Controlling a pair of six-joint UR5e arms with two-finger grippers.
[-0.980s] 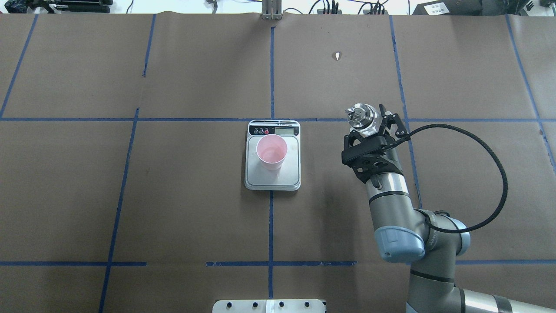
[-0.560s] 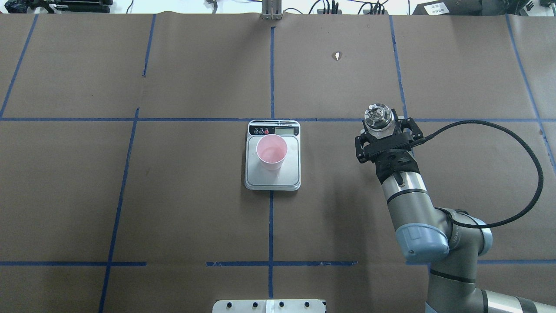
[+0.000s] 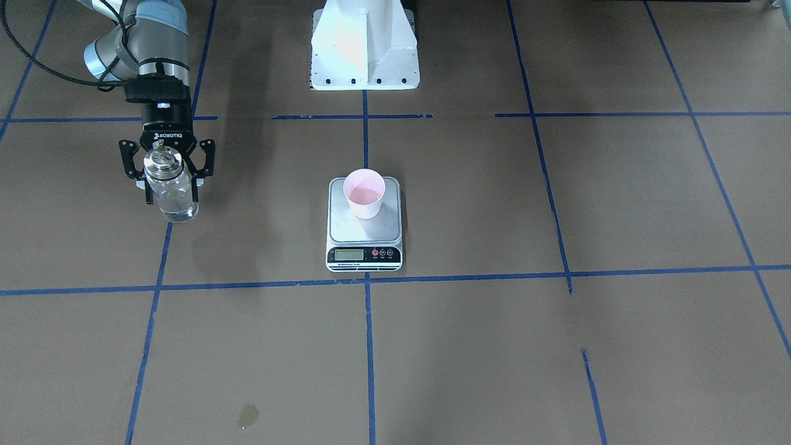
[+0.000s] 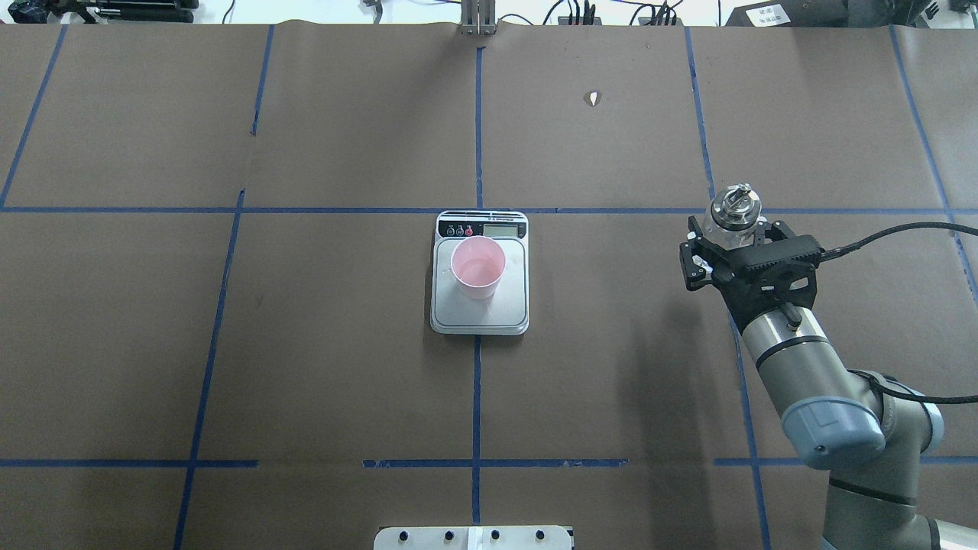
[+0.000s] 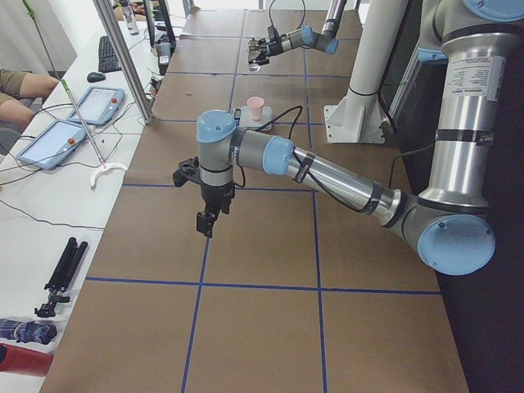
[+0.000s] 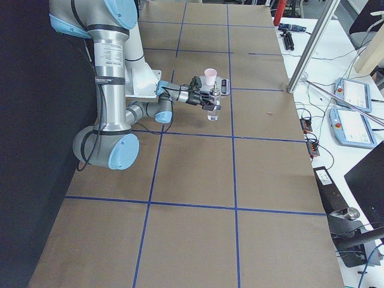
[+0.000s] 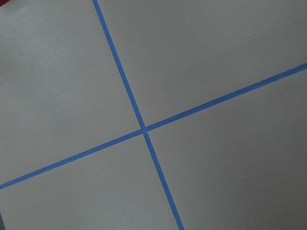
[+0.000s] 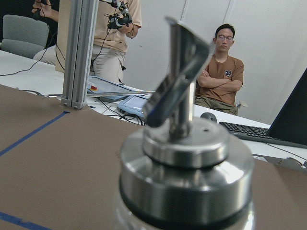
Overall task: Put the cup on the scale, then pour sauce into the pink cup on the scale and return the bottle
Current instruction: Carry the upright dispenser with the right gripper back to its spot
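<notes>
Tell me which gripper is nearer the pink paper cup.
Right. The right gripper hangs off to the pink paper cup's side; the left gripper hangs far off at the table's left end.

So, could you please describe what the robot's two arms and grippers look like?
Both the right arm and the left arm are silver-grey tubes with pale blue joint caps. The right gripper and left gripper are black. The right one bears white ROBOTIQ lettering, and a black ribbed cable runs from its wrist.
</notes>
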